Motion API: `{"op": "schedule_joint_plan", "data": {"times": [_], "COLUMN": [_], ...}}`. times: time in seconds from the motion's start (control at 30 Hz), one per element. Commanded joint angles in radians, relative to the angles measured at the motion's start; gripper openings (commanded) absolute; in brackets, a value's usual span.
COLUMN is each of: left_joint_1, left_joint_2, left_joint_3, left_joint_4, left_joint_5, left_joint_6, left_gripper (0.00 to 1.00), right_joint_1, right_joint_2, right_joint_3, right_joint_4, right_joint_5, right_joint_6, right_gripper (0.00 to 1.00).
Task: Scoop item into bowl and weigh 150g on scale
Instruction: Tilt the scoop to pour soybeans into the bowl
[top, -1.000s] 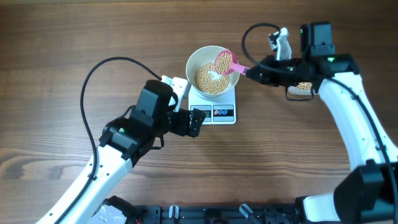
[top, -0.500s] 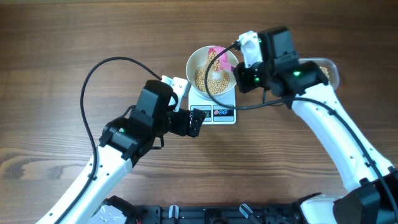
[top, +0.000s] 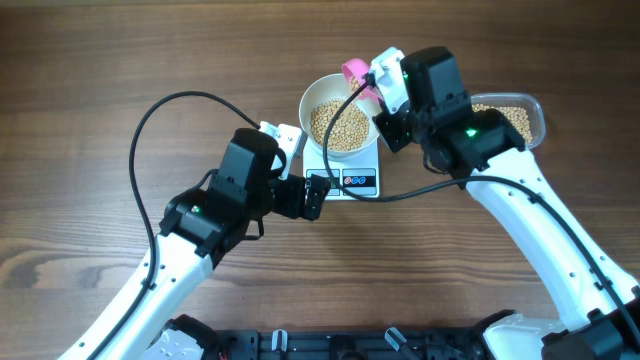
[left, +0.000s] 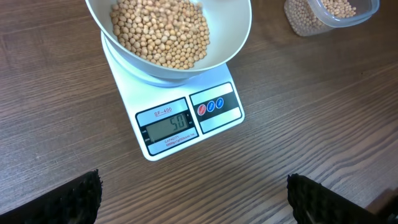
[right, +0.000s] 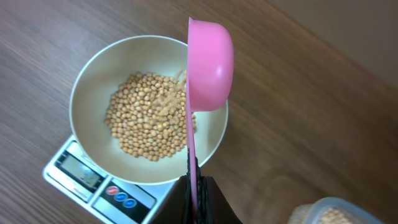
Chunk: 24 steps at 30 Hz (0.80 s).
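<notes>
- The left gripper (top: 316, 195) hovers nearest, at the scale's 8 o'clock. Its jaws are spread wide and hold nothing.
- The scale (left: 186, 118) sits just beyond it. The display shows what looks like 50, so by my reading the target is a long way off.
- The bowl (right: 87, 93) rests on the scale, with beans (left: 161, 31) heaped across its bottom.
- The right gripper (right: 198, 200) is clamped tight on the handle of a pink scoop (right: 209, 62). The scoop is tipped on edge over the bowl's 1 o'clock rim, and a few beans blur beneath it.
- The step in hand looks like emptying a scoopful. Next the scoop must swing back to the tub (top: 525, 115) at the bowl's 3 o'clock, refill and return, likely several times.
- The tub stands near the bowl, so the swing is short. The scoop must clear both rims without nudging the bowl. Bare table lies open from 9 to 12 o'clock.
</notes>
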Motion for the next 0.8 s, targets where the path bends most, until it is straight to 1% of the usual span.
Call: {"op": "schedule_joint_plan", "data": {"times": [0.0,0.07,0.17,0.33,0.53,0.6,0.77], "left_joint_1": [-0.004,-0.004,-0.004,-0.004,-0.004,-0.004,-0.004], "left_joint_2": [0.002,0.002,0.002,0.002,0.002,0.002,0.002], "left_joint_3": [-0.001,-0.001,-0.001,-0.001,-0.001,-0.001,-0.001], "left_joint_4": [0.000,0.000,0.000,0.000,0.000,0.000,0.000], "left_joint_5": [-0.006,-0.006,-0.006,-0.006,-0.006,-0.006,-0.006], "left_joint_6": [0.019,0.019,0.019,0.019,0.019,0.019,0.019], "left_gripper": [1.00,1.00,1.00,1.00,1.00,1.00,1.00], "right_joint_1": [0.033,0.047,0.077,0.121,0.139,0.139,0.134], "right_joint_2": [-0.024,-0.024,-0.024,-0.024,-0.024,-0.024,-0.024], "right_joint_3": [0.001,0.001,0.001,0.001,0.001,0.001,0.001], "right_joint_4": [0.008,0.007,0.009,0.010,0.009,0.009,0.008], "right_joint_5": [0.073,0.073,0.135,0.242,0.244,0.244,0.233], "right_joint_6": [-0.078,-0.096,-0.102,-0.169,-0.166,-0.128,0.066], "right_gripper": [0.04,0.04,0.04,0.04,0.04,0.04,0.04]}}
